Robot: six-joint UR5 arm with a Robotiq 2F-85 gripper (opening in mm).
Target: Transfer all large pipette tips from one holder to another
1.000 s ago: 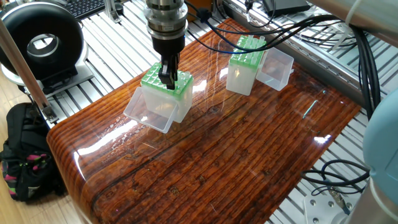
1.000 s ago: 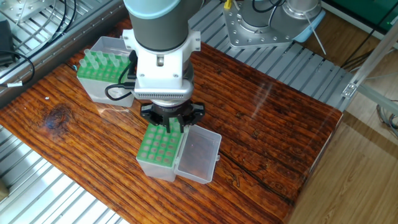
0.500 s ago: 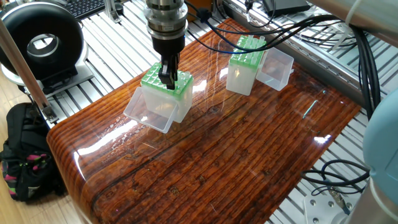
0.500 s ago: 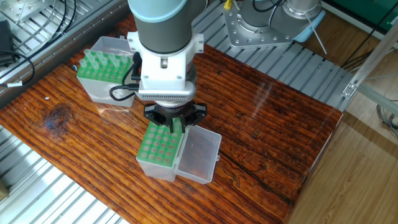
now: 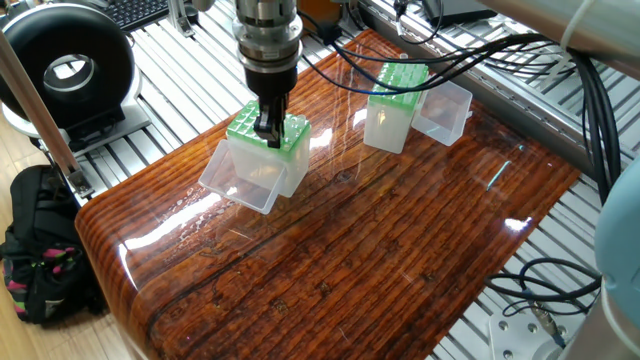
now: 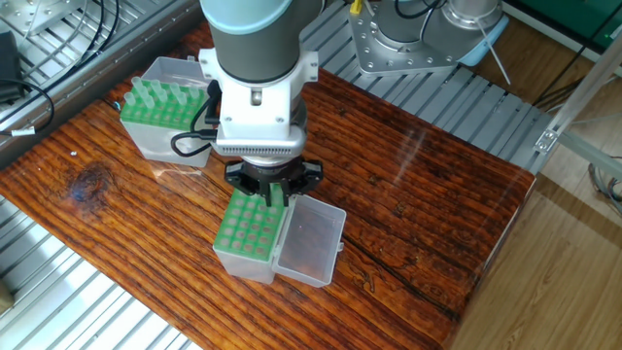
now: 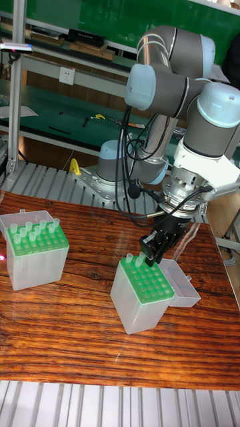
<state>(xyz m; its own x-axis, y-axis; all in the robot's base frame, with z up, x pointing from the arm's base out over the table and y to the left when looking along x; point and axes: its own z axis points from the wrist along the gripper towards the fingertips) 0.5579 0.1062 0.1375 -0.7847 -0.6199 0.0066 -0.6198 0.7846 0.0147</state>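
Observation:
My gripper (image 5: 267, 128) (image 6: 272, 192) (image 7: 155, 252) hangs low over the back edge of the near green-topped holder (image 5: 250, 128) (image 6: 245, 231) (image 7: 148, 285), whose clear lid (image 6: 311, 241) lies open beside it. The dark fingers stand close together; whether a tip sits between them is hidden. Two large pipette tips stand in that holder's back corner, just left of the fingers. Several more large pipette tips (image 6: 154, 95) (image 7: 30, 232) stand in the other green-topped holder (image 5: 395, 90) (image 6: 155, 122) (image 7: 33, 257), well away from the gripper.
The wooden table (image 6: 418, 194) ends in slatted metal (image 5: 180, 90) on some sides. A black round device (image 5: 65, 65) and a black bag (image 5: 40, 250) sit beyond one end. Cables (image 5: 560, 280) trail at the opposite corner. My own arm's metal base (image 6: 408, 39) stands behind.
The arm shifted slightly over the near holder between one second and half a second ago, then held still. The holders and tips have not moved.

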